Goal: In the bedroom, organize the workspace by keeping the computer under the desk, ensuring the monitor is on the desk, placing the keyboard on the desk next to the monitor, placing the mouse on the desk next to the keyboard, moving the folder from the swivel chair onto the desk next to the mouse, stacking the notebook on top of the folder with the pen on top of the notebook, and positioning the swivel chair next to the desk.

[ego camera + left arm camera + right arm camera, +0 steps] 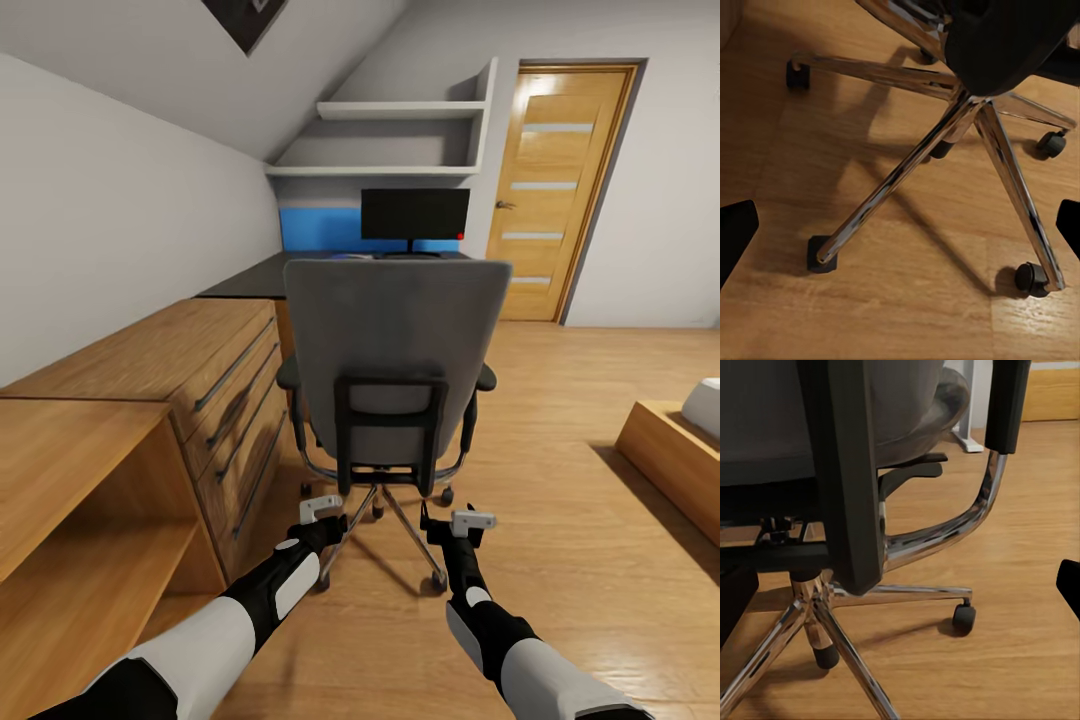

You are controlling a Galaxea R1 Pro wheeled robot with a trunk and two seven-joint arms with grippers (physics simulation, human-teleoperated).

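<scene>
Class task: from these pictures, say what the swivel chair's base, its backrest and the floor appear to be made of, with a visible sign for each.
Swivel chair base: polished chrome-like metal, with mirror highlights along its spokes.
Backrest: grey, matte, probably fabric padding, in a black, likely plastic frame.
Floor: light wood or laminate planks, showing grain lines and a soft sheen.

No readable text, label, brand, number or sign appears on anything.

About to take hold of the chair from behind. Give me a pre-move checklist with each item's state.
1. Swivel chair straight ahead, back facing the robot: ok.
2. Left gripper open, empty: ok.
3. Right gripper open, empty: ok.
4. Both grippers level with the backrest: not ok, they sit low by the chrome base.
5. Monitor on the desk: ok.
6. Folder on the seat: cannot tell, the backrest hides it.
</scene>
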